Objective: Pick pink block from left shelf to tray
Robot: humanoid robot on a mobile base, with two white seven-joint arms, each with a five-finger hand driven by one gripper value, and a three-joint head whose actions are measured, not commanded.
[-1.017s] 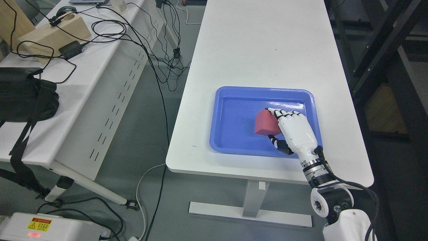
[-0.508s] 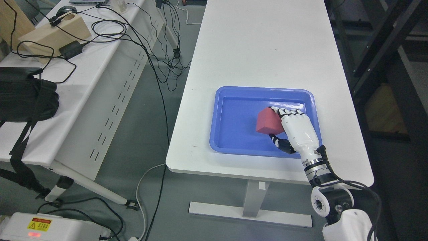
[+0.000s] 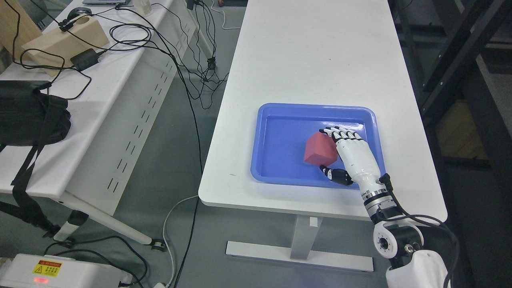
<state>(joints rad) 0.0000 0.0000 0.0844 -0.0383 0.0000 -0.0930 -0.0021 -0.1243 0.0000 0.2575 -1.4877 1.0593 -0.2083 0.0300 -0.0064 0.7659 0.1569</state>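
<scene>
— Head view first: what does the pink block (image 3: 320,150) look like?

— It reads reddish-pink, a plain cube tilted on an edge inside the blue tray (image 3: 280,132) on the white table (image 3: 312,60). My right hand (image 3: 352,158) sits against its right side, fingers (image 3: 340,134) stretched, thumb below.

— Gripping it?

— I cannot tell; my palm hides the contact side and the block's far face.

1. A yellow warning label (image 3: 47,267) sits on the white box (image 3: 80,272) in the lower left of the frame; it shows a triangle sign and rows of print too small to read.
2. No other print can be read anywhere in the frame.
</scene>
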